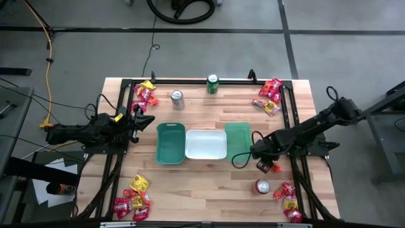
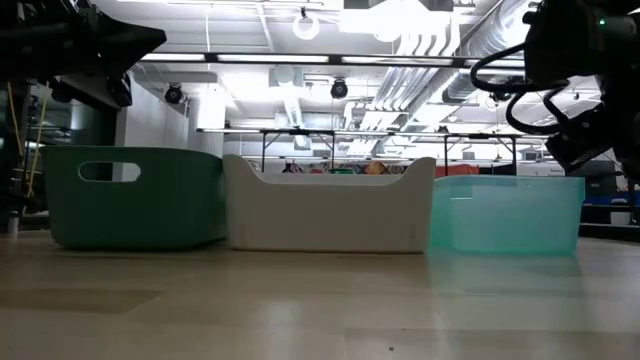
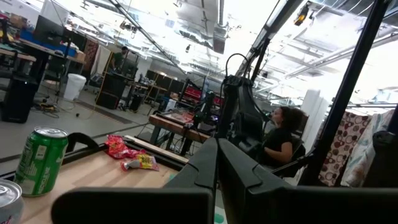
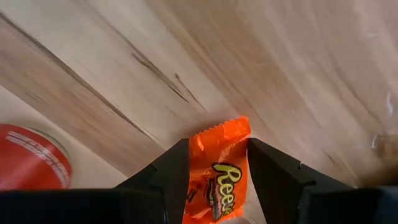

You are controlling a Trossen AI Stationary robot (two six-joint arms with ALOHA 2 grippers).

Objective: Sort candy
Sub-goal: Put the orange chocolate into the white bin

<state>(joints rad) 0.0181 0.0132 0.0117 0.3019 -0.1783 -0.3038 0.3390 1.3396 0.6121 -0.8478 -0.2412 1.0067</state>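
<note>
The candy in play is an orange wrapped packet (image 4: 217, 171) with my right gripper (image 4: 217, 146) part open around it. That gripper (image 1: 264, 166) points steeply down over the wood just near-right of the light green tray (image 1: 237, 140), beside a red can (image 1: 262, 186). More red, orange and yellow candy lies in piles at the table's corners: far left (image 1: 144, 94), far right (image 1: 269, 98), near left (image 1: 134, 199) and near right (image 1: 288, 199). My left gripper (image 1: 147, 120) waits shut at the table's left edge, holding nothing. My right gripper is part open around the orange packet, its two fingers by the two long side edges (image 4: 191, 163). The fingers come from above, slanting down, and lie along the packet. Its crinkled end (image 4: 219, 127) sticks out past the fingertips toward the wood; whether it touches the table I cannot tell.
A dark green tray (image 1: 171, 143), a white tray (image 1: 205, 144) and the light green tray stand in a row mid-table. A silver can (image 1: 178, 99) and a green can (image 1: 212, 83) stand at the far side. A black frame rims the table. A person sits in the room beyond (image 3: 283, 134).
</note>
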